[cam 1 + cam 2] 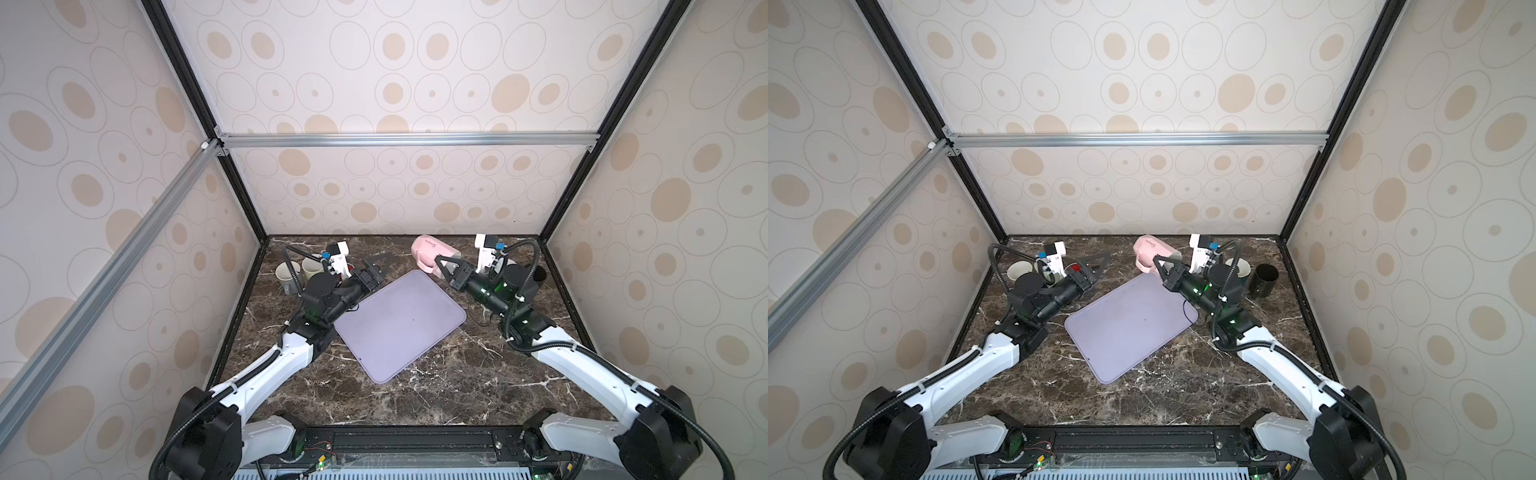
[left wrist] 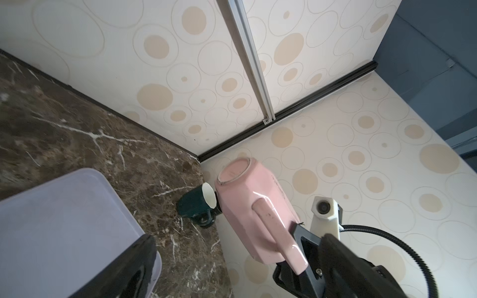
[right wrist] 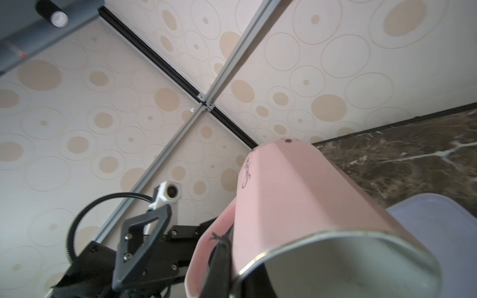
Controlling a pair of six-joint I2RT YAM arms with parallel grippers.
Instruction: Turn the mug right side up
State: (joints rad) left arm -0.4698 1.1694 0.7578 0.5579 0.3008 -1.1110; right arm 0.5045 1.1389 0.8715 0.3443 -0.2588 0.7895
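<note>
Dark marble tabletop (image 1: 457, 386) inside a spotted-wallpaper enclosure. Lavender tray (image 1: 399, 324) lies at centre with nothing on it. Clock refs are taken from tray centre in a top view.

Pink mug (image 1: 430, 252) is at approx 1 o'clock and appears clear of the surface. It is roughly on its side, base twd 10 o'clock, mouth twd the R arm. Right gripper (image 1: 439, 262) pinches the mug's wall at the rim. R wrist view shows one finger thru the handle loop, jaws pressed tight on the wall. Left gripper (image 1: 376, 268) is at 11 o'clock, jaws spread wide, holding nothing, apart from the mug.

Other items: two cream mugs (image 1: 286, 274) at 10 o'clock; teal mug (image 1: 1241, 268) and black cup (image 1: 1264, 280) at 2 o'clock.

Assessment: step in hand is the rotation, approx halfway, since the mug is neither inverted nor upright. Next move calls for more wrist roll until the mouth faces up, then base lowered flat onto tray or table before release. Risk: rim-only grip, so the mug may swing.
</note>
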